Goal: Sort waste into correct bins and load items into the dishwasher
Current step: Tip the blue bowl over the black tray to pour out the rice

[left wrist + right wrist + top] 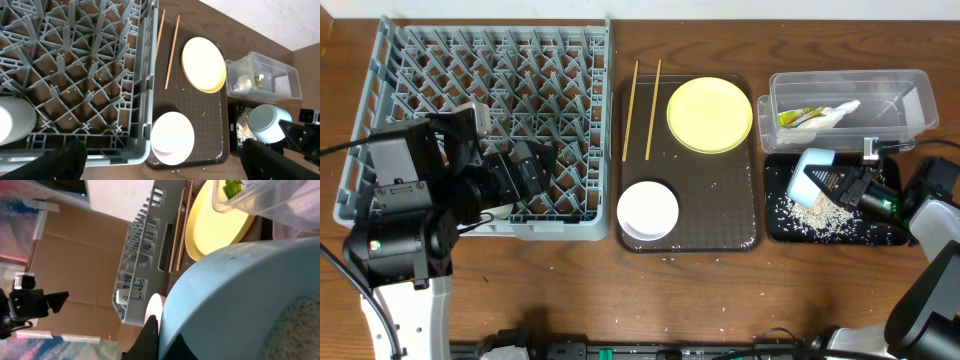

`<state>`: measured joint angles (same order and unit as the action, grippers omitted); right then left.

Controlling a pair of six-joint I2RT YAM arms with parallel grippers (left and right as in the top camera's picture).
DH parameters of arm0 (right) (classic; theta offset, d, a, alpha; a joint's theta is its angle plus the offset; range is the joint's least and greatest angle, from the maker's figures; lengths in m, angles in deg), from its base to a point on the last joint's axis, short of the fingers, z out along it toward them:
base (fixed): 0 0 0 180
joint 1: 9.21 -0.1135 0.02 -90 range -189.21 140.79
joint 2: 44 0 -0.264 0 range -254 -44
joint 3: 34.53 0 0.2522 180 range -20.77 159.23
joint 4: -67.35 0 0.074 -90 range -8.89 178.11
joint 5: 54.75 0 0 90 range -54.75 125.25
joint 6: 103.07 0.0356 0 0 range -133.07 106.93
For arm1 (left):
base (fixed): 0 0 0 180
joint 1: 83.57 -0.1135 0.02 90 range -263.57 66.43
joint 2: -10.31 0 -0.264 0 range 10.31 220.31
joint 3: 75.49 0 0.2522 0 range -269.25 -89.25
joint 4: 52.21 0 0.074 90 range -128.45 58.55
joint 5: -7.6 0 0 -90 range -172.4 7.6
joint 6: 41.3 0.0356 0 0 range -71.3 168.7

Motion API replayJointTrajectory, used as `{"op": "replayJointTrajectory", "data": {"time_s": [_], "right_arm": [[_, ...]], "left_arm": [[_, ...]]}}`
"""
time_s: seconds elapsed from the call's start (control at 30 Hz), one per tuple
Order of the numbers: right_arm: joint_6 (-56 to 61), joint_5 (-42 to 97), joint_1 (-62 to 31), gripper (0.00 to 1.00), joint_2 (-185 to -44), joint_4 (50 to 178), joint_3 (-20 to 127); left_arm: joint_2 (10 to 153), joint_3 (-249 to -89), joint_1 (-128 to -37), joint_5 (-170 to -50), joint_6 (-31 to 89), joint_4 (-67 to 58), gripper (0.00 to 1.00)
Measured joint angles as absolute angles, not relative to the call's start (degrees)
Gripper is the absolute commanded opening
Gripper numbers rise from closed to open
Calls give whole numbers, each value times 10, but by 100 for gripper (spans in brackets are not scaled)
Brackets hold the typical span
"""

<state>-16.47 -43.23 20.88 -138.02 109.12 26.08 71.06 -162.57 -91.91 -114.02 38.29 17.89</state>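
Right of frame: my right gripper (832,184), clamped on the rim of the light blue bowl (810,166), which is tilted over the black tray (885,232) with rice (808,212) beneath. Left of frame: my left gripper (540,168), jaws spread wide and empty, over the dish rack (603,120).
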Motion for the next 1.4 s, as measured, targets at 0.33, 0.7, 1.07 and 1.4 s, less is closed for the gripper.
{"op": "replayJointTrajectory", "data": {"time_s": [0.33,0.7,1.07,1.4], "right_arm": [[-169,-445,202,1,-1380,1087,261],[-194,-452,178,1,-1380,1075,261],[-213,-514,156,1,-1380,1043,260],[-154,-457,157,1,-1380,1035,260]], "left_arm": [[711,-1626,-919,-1140,383,179,99],[711,-1626,-919,-1140,383,179,98],[711,-1626,-919,-1140,383,179,98],[711,-1626,-919,-1140,383,179,98]]}}
